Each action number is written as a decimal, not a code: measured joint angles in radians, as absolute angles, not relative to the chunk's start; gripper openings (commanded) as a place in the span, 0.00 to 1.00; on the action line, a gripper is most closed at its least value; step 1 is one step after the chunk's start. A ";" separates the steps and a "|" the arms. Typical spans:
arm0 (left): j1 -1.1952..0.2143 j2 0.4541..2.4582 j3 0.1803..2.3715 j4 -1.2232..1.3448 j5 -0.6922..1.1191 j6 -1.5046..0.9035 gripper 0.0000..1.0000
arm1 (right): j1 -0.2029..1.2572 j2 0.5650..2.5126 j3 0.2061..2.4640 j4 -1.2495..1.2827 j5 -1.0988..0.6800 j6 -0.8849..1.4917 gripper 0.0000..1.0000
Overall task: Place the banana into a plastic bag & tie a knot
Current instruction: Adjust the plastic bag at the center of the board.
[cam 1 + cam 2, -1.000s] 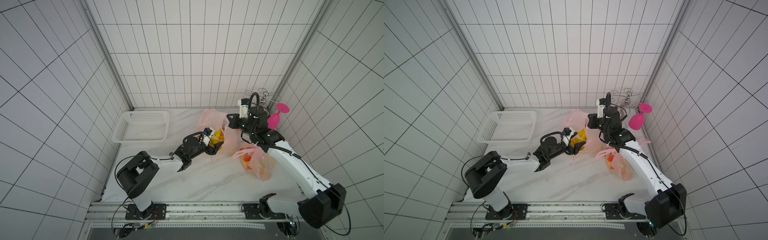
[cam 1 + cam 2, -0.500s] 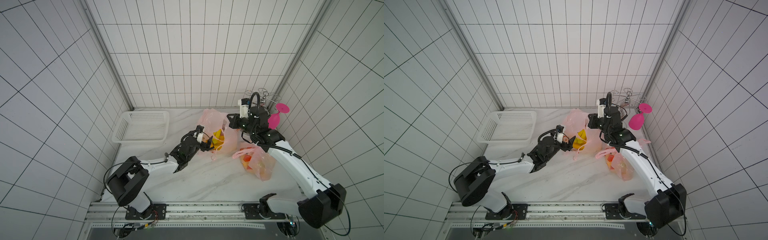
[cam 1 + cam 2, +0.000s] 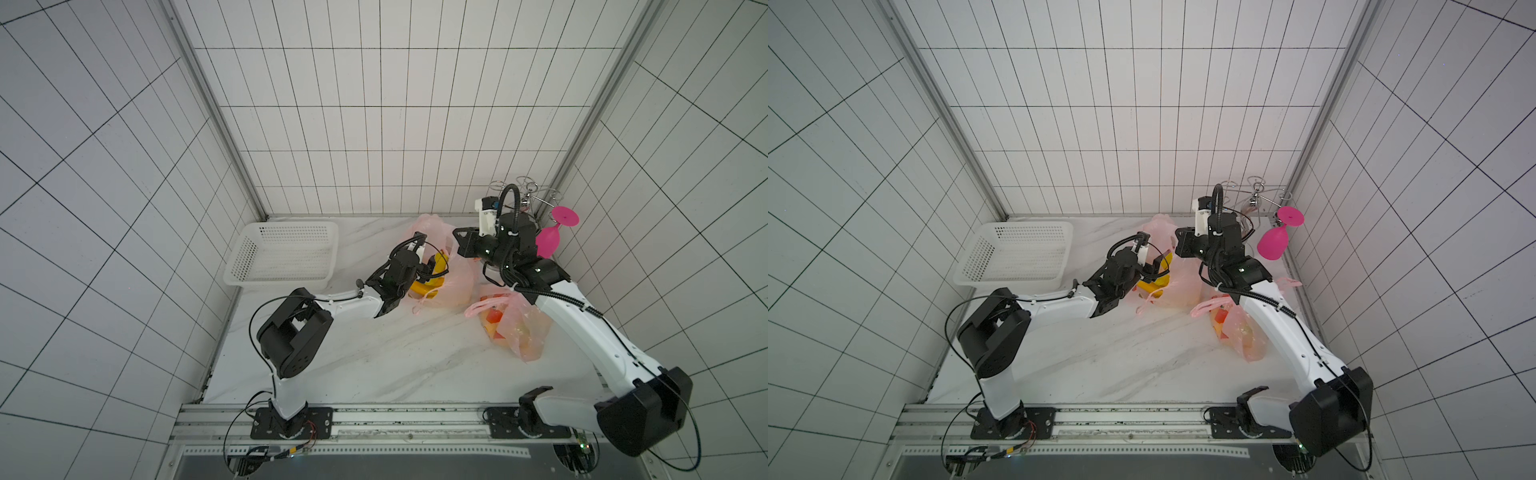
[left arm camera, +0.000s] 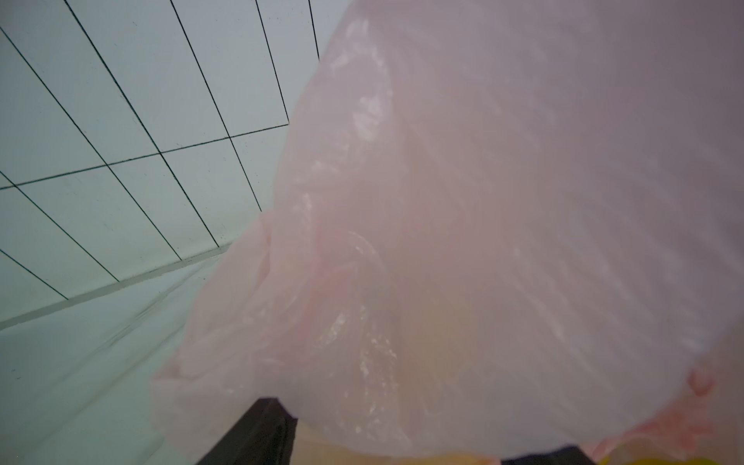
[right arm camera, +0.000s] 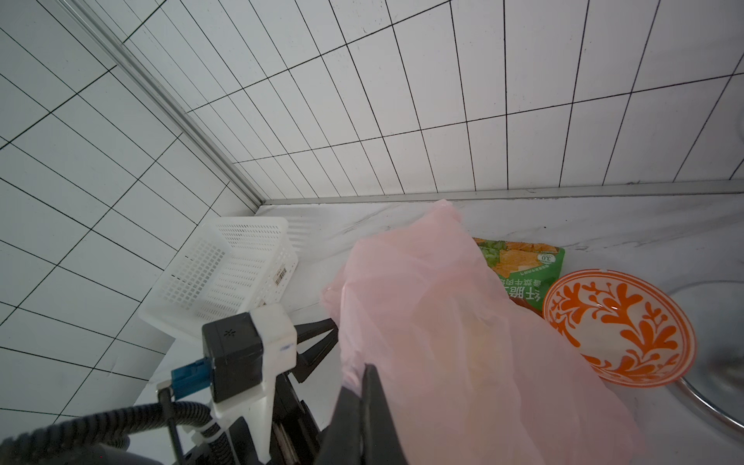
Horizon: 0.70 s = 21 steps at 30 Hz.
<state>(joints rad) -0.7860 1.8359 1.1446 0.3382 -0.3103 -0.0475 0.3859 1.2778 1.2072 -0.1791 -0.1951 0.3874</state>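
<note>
My left gripper (image 3: 435,266) sits at the mouth of the translucent pink plastic bag (image 3: 457,282). Its two black fingers (image 4: 257,435) stand well apart with bag film draped over them, and I can make out nothing pinched between them. The yellow banana (image 3: 422,287) lies just under those fingers, inside the bag's mouth, and the bag rests on the white marble tabletop (image 3: 374,365). My right gripper (image 5: 367,376) is clamped tight on the bag's upper edge, holding the film up off the table.

Past the bag, the right wrist view shows a green snack packet (image 5: 523,265) just beside an orange-patterned bowl (image 5: 620,330). A second pink bag with orange and red contents (image 3: 515,332) lies beside my right forearm. A white perforated plastic basket (image 3: 282,253) stands by the left wall. A magenta stemmed glass (image 3: 548,243) sits foot-up at the wire rack (image 3: 528,193) in the back right corner.
</note>
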 measured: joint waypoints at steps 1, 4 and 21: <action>-0.786 1.836 1.145 0.335 -0.320 -0.043 0.44 | 0.386 1.278 1.207 -0.179 -0.194 0.387 0.00; -0.781 1.836 1.146 0.329 -0.344 -0.033 0.22 | 0.385 1.278 1.207 -0.179 -0.192 0.384 0.00; -0.685 1.547 0.912 0.398 -0.065 -0.154 0.00 | 0.308 1.353 1.225 -0.193 -0.171 0.338 0.00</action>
<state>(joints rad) -0.6853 1.5467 0.9115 0.3985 -0.0650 -0.1543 0.3084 1.3529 1.2255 -0.1932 -0.1707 0.3378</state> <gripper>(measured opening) 0.047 0.047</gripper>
